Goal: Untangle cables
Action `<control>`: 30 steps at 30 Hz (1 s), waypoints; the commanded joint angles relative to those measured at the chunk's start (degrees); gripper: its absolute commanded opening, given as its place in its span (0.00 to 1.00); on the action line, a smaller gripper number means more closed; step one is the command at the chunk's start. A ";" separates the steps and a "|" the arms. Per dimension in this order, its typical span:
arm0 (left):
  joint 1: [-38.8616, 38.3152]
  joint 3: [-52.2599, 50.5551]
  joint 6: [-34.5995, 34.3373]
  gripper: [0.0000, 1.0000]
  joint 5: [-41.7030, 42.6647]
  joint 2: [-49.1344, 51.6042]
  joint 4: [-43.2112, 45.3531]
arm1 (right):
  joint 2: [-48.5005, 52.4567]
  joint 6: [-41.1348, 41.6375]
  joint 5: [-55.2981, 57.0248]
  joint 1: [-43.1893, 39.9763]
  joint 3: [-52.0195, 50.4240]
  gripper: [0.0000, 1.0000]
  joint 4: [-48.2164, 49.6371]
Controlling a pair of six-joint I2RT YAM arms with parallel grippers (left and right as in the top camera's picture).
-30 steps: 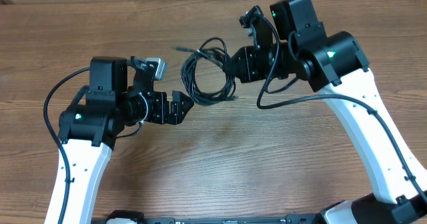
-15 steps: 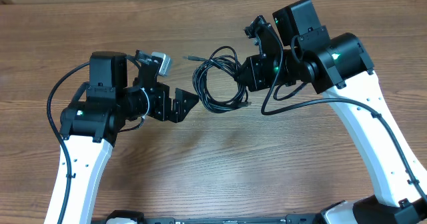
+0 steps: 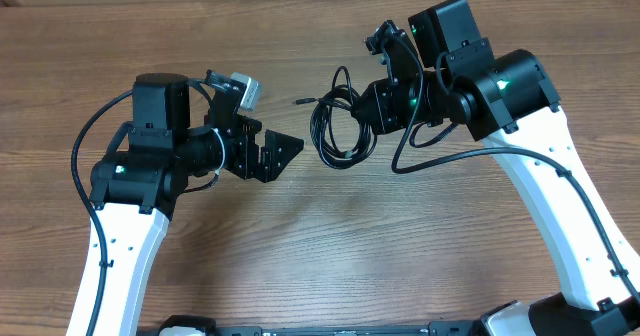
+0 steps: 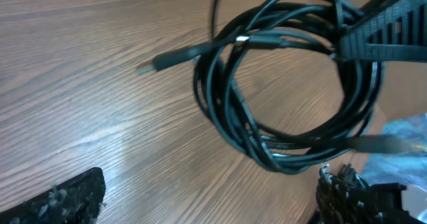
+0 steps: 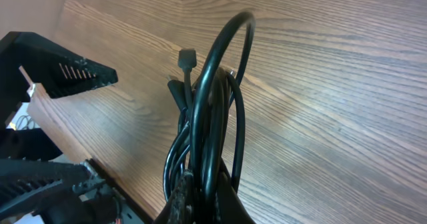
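The cables are wound together into one loose black coil, gripped on its right side by the right jaws at the end of the right arm. From overhead the coil sits over the middle of the wooden worktop, slightly toward the far edge, and reads as a narrow oval. In the right wrist view the coil stands upright and nearly edge-on, its strands bunched and pinched between the closed right jaws at the bottom of the frame. Its lower edge does not touch the worktop.

One plug tip sticks out of the coil toward the left. It shows silvery in the left wrist view, where the coil appears as an open ring facing the camera.

The left jaws on the left arm are spread wide and hold nothing. They point at the coil from just beside it, without touching it. Both their fingers also show at the left edge of the right wrist view.
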 commanded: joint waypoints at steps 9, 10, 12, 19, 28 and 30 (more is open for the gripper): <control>0.04 0.87 3.61 1.00 2.80 0.13 1.86 | -1.51 -0.46 -14.25 0.04 1.84 0.04 0.55; 0.04 0.87 3.98 1.00 2.80 0.13 1.88 | -1.51 -0.46 -15.41 0.04 1.84 0.04 0.52; 0.04 0.87 4.44 1.00 2.80 0.13 1.92 | -1.51 -0.46 -17.53 0.04 1.84 0.04 0.50; 0.04 0.87 4.44 1.00 2.86 0.13 1.97 | -1.51 -0.48 -23.54 0.04 1.84 0.04 0.57; 0.04 0.87 4.44 0.84 2.99 0.13 2.10 | -1.51 -0.20 -25.27 0.04 1.84 0.04 1.95; 0.02 0.87 4.44 0.80 3.56 0.13 2.10 | -1.51 0.00 -25.83 0.04 1.84 0.04 2.73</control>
